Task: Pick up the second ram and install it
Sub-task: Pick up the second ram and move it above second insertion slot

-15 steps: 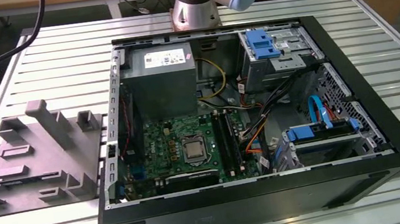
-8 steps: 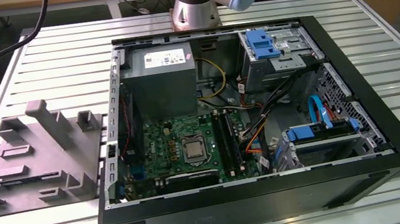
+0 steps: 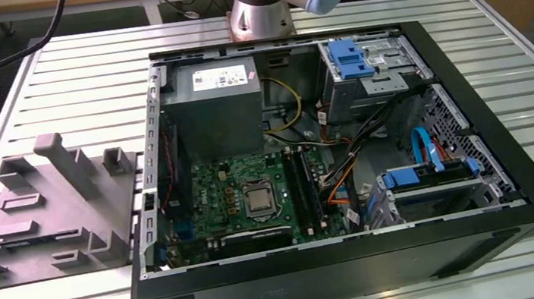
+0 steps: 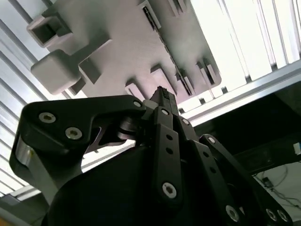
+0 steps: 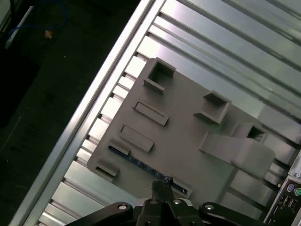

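Hanging the claw (image 5: 163,182) over a grey tray (image 5: 188,132) on the slatted metal table (image 5: 225,42), close to the table's edge rail. Pressing the fingertips (image 4: 162,96) together, with no gap showing between them in both wrist views. Showing the blue memory stick (image 5: 135,162) lying in a long slot along one side of the tray, in the first wrist view. Lining the clenched tips up right over that stick, yet neither touching nor pinching it. Placing the tray (image 3: 62,220) on the exterior view's left, just beside an open computer case (image 3: 363,267). Baring the motherboard (image 3: 242,198) and its black slot rails (image 3: 299,184) inside.
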`<state>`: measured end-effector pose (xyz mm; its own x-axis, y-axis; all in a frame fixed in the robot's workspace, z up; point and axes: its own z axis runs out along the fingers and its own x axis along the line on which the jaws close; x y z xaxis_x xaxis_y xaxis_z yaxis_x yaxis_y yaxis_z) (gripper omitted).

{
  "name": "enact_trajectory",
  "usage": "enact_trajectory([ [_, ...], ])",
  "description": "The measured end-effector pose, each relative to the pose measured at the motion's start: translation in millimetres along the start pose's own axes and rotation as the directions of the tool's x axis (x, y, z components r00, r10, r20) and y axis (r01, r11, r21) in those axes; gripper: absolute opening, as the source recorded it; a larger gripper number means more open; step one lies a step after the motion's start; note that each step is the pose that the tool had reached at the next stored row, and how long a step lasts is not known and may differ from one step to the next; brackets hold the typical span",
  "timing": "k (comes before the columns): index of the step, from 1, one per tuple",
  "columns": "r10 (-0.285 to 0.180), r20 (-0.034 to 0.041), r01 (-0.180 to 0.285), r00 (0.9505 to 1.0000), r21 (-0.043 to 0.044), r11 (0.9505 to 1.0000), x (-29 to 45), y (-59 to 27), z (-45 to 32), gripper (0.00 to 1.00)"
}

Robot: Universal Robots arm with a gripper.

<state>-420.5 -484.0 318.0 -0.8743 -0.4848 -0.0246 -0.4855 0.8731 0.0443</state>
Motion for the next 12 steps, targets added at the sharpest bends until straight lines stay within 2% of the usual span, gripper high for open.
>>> enact_trajectory([
  [3, -0.056, -0.0024, 0.056, 0.9985, -0.0014, 0.9985, 0.0, 0.0, 0.3, 0.10],
  [6, -0.109, -0.0047, 0.109, 0.9940, -0.0029, 0.9940, 0.0, 0.0, 0.6, 0.10],
  [9, -0.163, -0.0068, 0.163, 0.9867, -0.0046, 0.9867, 0.0, 0.0, 0.8, 0.10],
  [12, -0.217, -0.0090, 0.217, 0.9761, -0.0064, 0.9761, 0.0, 0.0, 1.1, 0.10],
])
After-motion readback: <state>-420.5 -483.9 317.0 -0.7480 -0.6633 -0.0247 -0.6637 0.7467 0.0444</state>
